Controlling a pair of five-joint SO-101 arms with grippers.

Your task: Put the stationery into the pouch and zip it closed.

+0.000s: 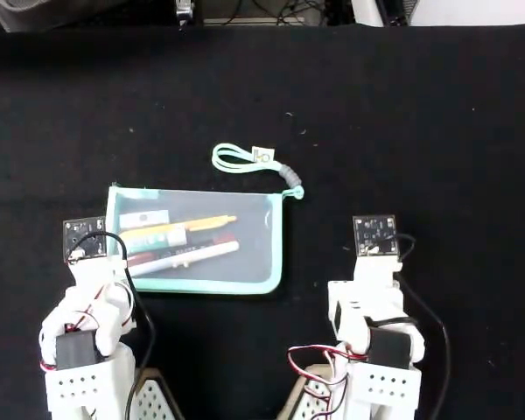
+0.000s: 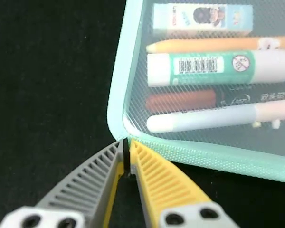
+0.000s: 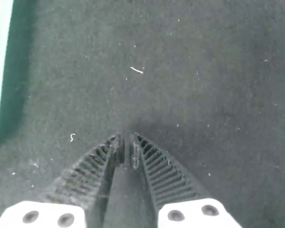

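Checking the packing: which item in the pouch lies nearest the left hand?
The white pen, along the pouch edge by the left hand; the red-brown pen, glue stick and orange pencil lie farther in.

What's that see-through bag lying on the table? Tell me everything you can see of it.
The pouch is a flat rectangle of clear, mesh-textured plastic with mint-green trim, lying flat on the black cloth. Pens, a glue stick and an eraser lie side by side inside. Its zip pull, with a grey bead and looped mint cord, sits at a far corner. The left gripper meets a near corner.
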